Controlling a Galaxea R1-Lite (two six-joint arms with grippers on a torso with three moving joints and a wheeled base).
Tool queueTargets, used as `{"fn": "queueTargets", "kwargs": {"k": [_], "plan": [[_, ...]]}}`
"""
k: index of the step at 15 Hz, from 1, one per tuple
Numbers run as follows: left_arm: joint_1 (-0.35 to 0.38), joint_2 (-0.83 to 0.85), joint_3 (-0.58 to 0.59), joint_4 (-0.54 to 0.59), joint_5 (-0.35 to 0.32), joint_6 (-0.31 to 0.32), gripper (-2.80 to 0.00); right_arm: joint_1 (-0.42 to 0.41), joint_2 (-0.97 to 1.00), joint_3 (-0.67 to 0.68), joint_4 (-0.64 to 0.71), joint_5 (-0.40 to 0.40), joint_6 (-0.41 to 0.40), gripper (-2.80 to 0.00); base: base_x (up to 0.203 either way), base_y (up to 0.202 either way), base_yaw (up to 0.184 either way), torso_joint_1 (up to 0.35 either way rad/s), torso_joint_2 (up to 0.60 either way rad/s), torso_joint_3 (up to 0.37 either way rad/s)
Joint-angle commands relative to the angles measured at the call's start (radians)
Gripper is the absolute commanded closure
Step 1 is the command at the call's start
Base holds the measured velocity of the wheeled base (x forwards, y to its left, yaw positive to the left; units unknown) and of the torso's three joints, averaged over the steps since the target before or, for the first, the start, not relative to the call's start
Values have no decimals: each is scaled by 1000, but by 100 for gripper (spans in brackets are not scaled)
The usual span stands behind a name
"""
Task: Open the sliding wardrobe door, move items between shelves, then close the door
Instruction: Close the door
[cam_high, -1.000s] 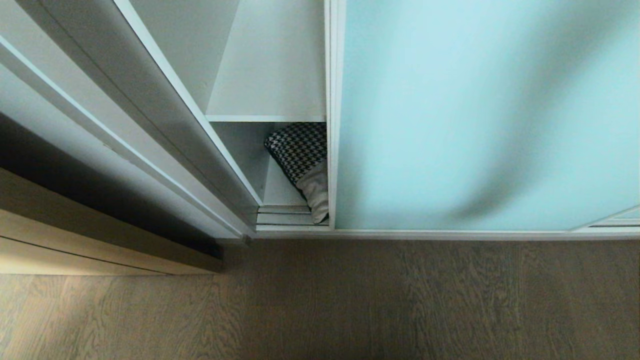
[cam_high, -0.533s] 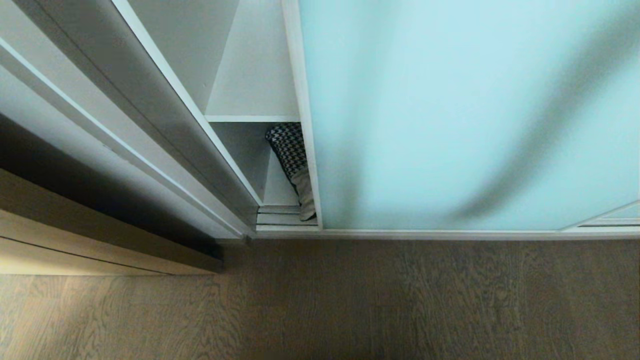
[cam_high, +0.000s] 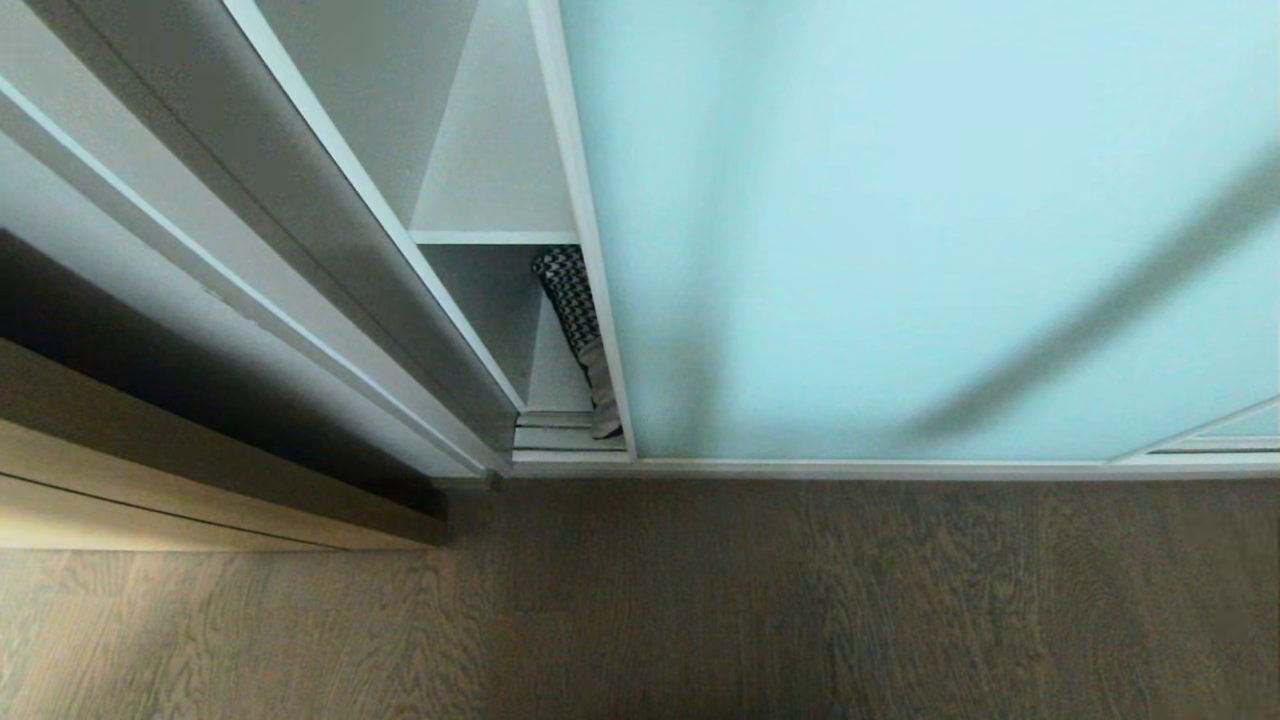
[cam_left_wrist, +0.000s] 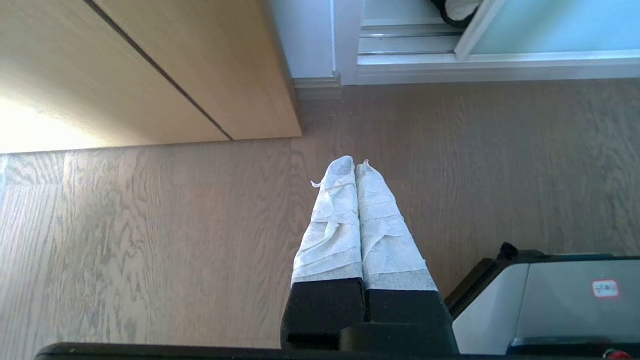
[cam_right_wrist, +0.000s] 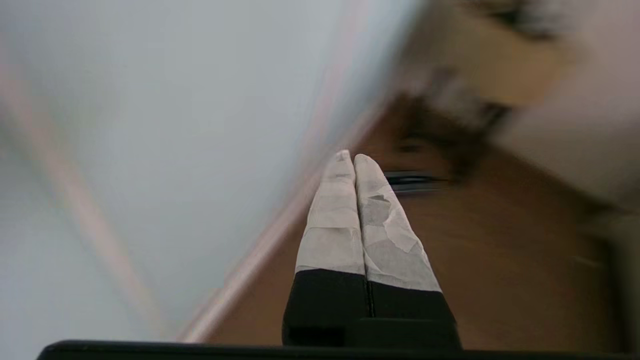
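The sliding wardrobe door (cam_high: 900, 230), frosted aqua glass in a thin white frame, covers most of the wardrobe and leaves a narrow gap at its left edge. Through the gap I see a white shelf (cam_high: 490, 170) and, below it, a strip of the houndstooth cushion (cam_high: 572, 290) standing on the lowest board. My right gripper (cam_right_wrist: 350, 157) is shut and empty, close beside the door's glass (cam_right_wrist: 175, 125) and low near the floor. The left gripper (cam_left_wrist: 355, 165) hangs shut and empty over the floor. Neither arm shows in the head view.
A light wooden cabinet front (cam_high: 150, 470) stands to the left of the wardrobe. The door track (cam_high: 565, 435) runs along the wardrobe's bottom edge above the wood floor (cam_high: 800, 600). My own base (cam_left_wrist: 550, 300) shows beside the left gripper.
The door has slid to the left, narrowing the gap and hiding most of the cushion. The arm's shadow on the glass has shifted right.
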Motion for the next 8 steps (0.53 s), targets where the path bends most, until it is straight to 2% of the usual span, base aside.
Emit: {"fn": "queueTargets", "kwargs": {"k": [1,3,6,8], "plan": [[0,2,0,1,0,1,0,1,124,-113,19,137,33,0,0,0,0,0,0,0],[0,2,-1,1,0,1,0,8,171,-207,75,284,71,0,0,0,0,0,0,0],[0,2,0,1,0,1,0,14,218,-277,154,585,83,0,0,0,0,0,0,0],[0,2,0,1,0,1,0,14,253,-325,205,745,87,0,0,0,0,0,0,0]]}}
